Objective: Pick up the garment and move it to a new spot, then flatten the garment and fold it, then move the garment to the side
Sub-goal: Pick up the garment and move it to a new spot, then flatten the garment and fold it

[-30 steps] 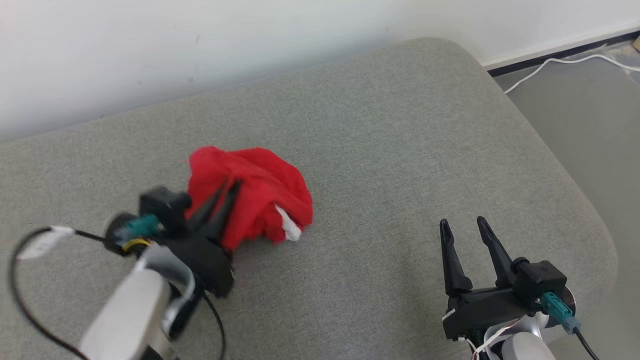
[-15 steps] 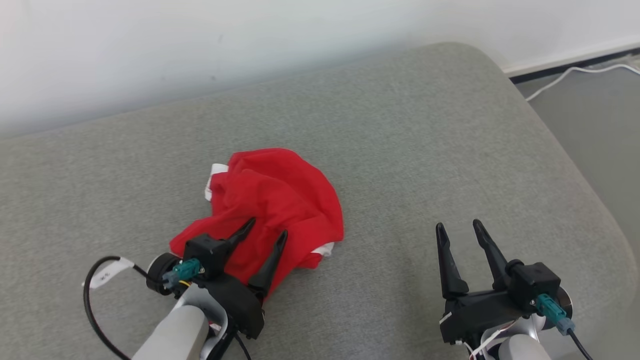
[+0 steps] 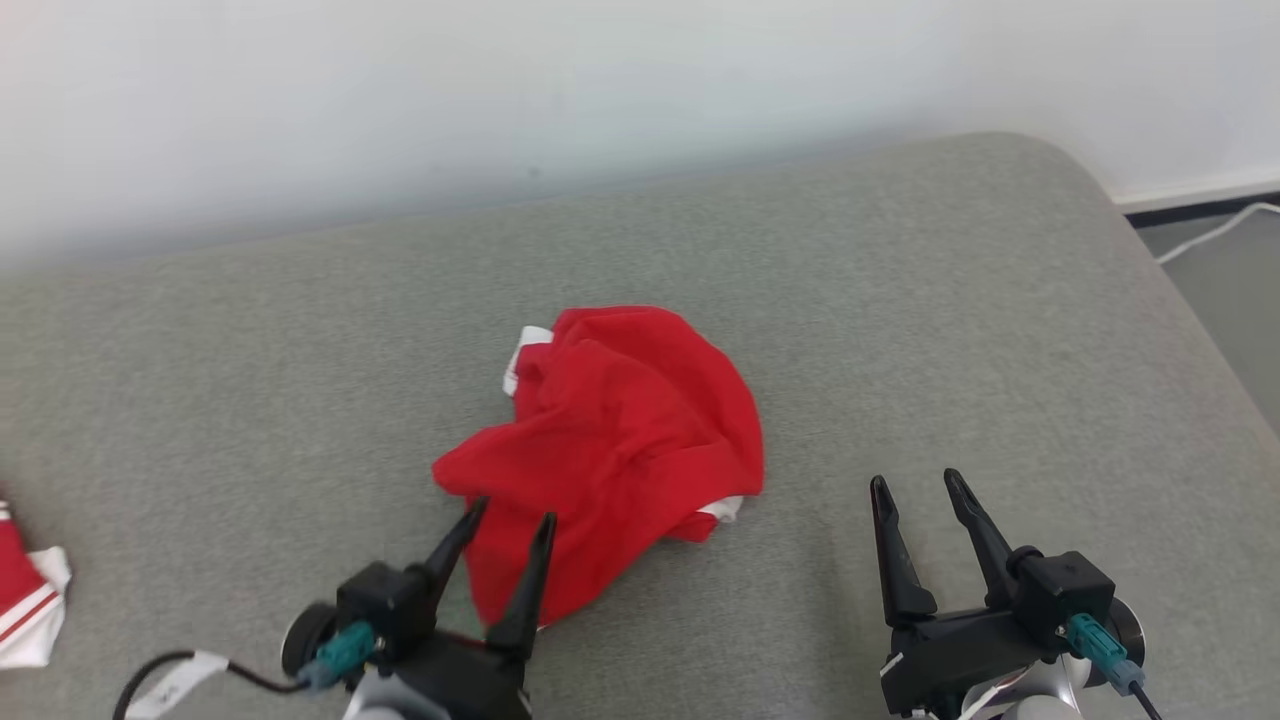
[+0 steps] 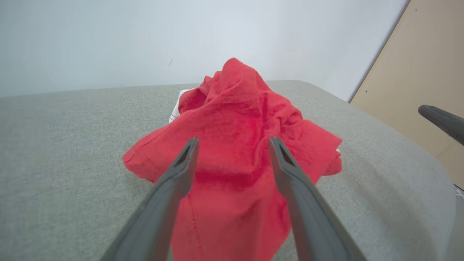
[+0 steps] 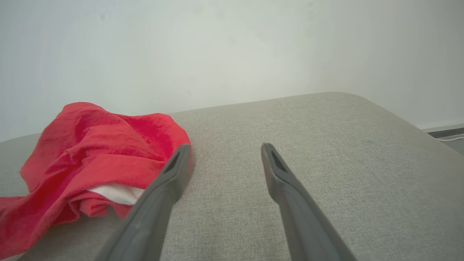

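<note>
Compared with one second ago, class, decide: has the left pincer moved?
Yes. The left pincer has drawn back toward the robot, away from the far edge of the grey cushion, releasing the red garment.

We are in a bare indoor room, more test space than home: a broad grey woven-fabric cushion (image 3: 900, 300) with rounded corners against a plain white wall (image 3: 600, 80), a dark skirting strip (image 3: 1200, 205), a white cable (image 3: 1215, 232) loose on the grey floor (image 3: 1240, 300) off the cushion's right edge, and a beige board panel (image 4: 417, 72).
</note>
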